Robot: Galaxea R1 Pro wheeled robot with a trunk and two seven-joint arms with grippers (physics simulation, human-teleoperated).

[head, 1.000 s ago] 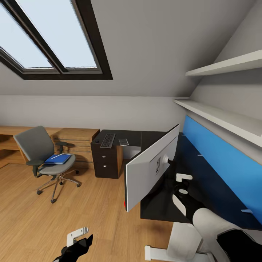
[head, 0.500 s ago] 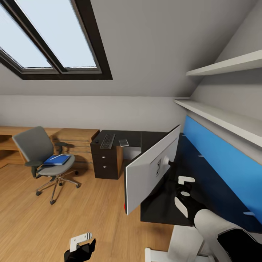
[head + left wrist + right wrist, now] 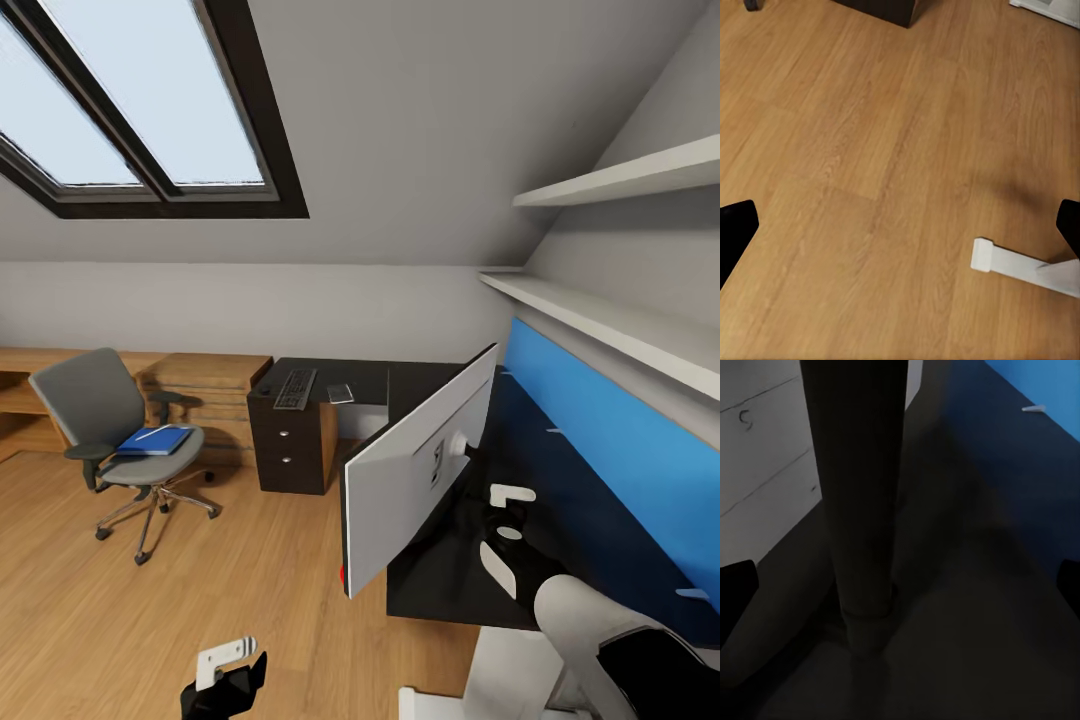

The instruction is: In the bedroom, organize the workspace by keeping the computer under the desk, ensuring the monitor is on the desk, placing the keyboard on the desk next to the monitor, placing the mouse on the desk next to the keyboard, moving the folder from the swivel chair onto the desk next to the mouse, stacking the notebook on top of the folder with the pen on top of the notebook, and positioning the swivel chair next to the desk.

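attic bedroom with a sloped ceiling and pale daylight

a dark-framed skylight (image 3: 150, 110) cuts into the slanted grey ceiling, showing flat pale sky. grey walls meet a warm wood plank floor (image 3: 150, 620). low light-wood cabinets (image 3: 205, 385) run along the back wall. two white shelves (image 3: 610, 260) sit on the right-hand wall above a bright blue panel (image 3: 620, 450).

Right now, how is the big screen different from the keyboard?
The monitor is much bigger than the keyboard. The monitor stands upright on a slim stand with its pale grey-white back showing, while the keyboard lies flat and looks dark all over. The monitor is near the right gripper, and the keyboard sits at the far end, above the drawers. Both rest on the black desk.
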